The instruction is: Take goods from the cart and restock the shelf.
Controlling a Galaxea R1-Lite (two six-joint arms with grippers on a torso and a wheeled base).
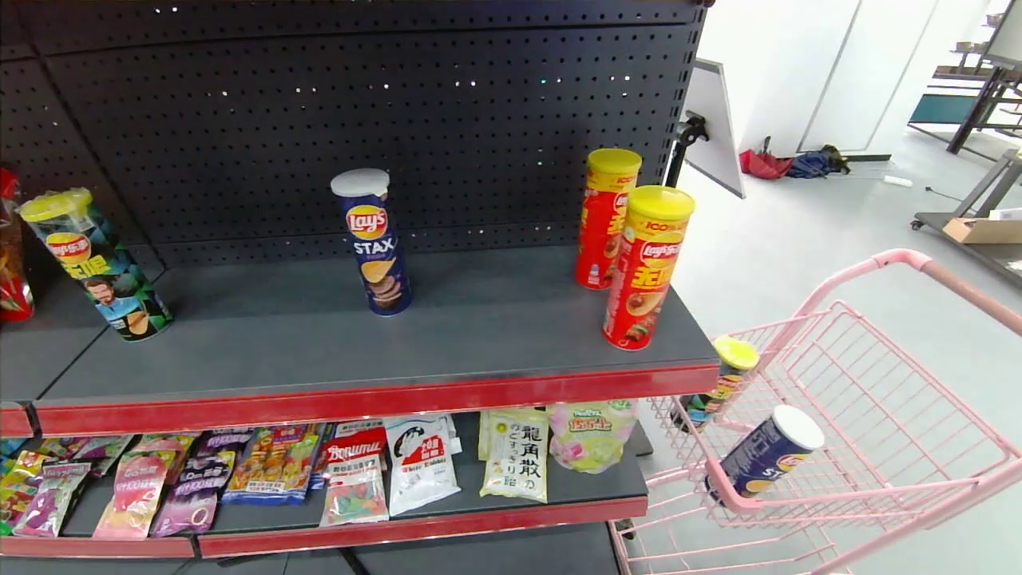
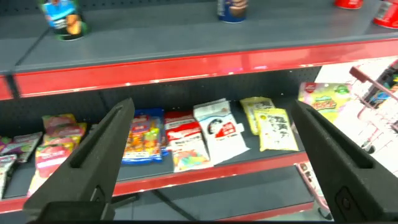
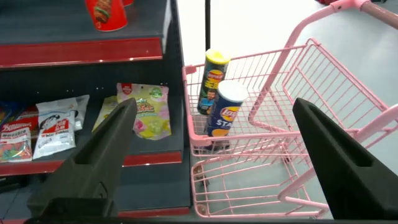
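Pink wire cart [image 1: 902, 375] stands just beside right end of dark grey metal shelf with red front edge [image 1: 375, 395]. In cart basket: dark blue chip can with white lid [image 3: 225, 112], tilted, and yellow-lid can [image 3: 211, 81] just beside it. Right gripper [image 3: 214, 102] has fingers spread wide and holds nothing. Blue can is seen between them, well apart. Left gripper [image 2: 211, 107] is also wide and holds nothing, facing snack bags [image 2: 214, 130] on lower shelf.

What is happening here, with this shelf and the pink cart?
The robot restocks a shelf from the pink cart. Its left gripper and right gripper are both open and hold nothing. A blue can and a yellow-lidded can wait in the cart. Two red cans and others stand on the upper shelf.
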